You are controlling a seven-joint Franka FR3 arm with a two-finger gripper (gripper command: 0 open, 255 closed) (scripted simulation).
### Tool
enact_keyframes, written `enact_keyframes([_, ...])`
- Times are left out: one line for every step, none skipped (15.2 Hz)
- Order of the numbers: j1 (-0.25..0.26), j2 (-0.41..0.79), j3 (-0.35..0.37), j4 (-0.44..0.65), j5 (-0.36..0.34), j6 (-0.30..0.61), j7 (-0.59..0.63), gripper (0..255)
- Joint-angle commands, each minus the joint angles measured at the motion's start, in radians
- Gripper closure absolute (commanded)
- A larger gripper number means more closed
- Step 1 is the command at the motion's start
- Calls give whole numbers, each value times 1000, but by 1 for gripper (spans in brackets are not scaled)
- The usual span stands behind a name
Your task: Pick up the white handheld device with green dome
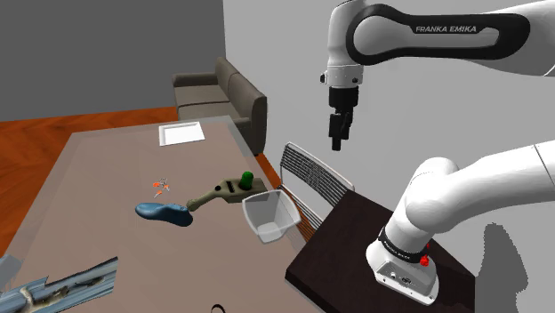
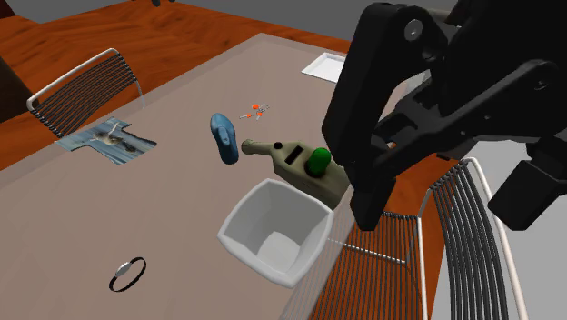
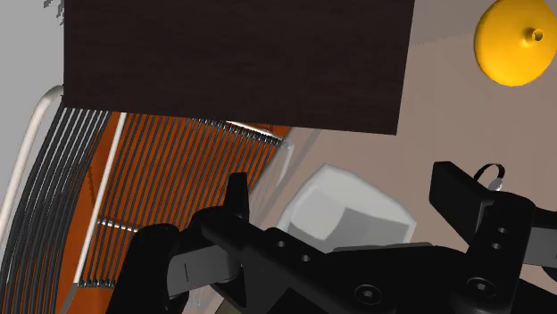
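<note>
Open, empty gripper hangs high above wire chair; olive green-domed handheld device lies between white bin and blue shoe-shaped piece

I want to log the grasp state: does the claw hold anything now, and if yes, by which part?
Nothing is held. The claw hangs open in the air; the olive device with green dome lies untouched on the table.

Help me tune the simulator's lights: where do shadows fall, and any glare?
Shoulder view: the arm throws a grey shadow on the wall behind the stand; no glare. Second exterior view: table evenly lit. Wrist view: white bin softly shaded inside.
</note>
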Motion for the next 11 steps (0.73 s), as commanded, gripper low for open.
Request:
enact_keyframes([0, 0, 0, 0, 0, 0, 0, 0])
enact_keyframes([0, 29, 0, -5, 1, 36, -4, 0])
enact_keyframes([0, 59, 0, -9, 2, 72, -8, 0])
enact_keyframes([0, 90, 0, -12, 4, 107, -12, 0])
enact_keyframes([0, 122, 0, -12, 5, 142, -16, 0])
enact_keyframes([0, 155, 1, -12, 7, 177, -20, 0])
enact_keyframes([0, 189, 1, -10, 8, 211, -24, 0])
enact_keyframes([0, 224, 1, -6, 10, 244, -28, 0])
enact_keyframes([1, 260, 1, -1, 12, 276, -31, 0])
enact_keyframes([1, 296, 1, 6, 14, 308, -35, 0])
enact_keyframes([1, 333, 1, 14, 16, 339, -39, 0])
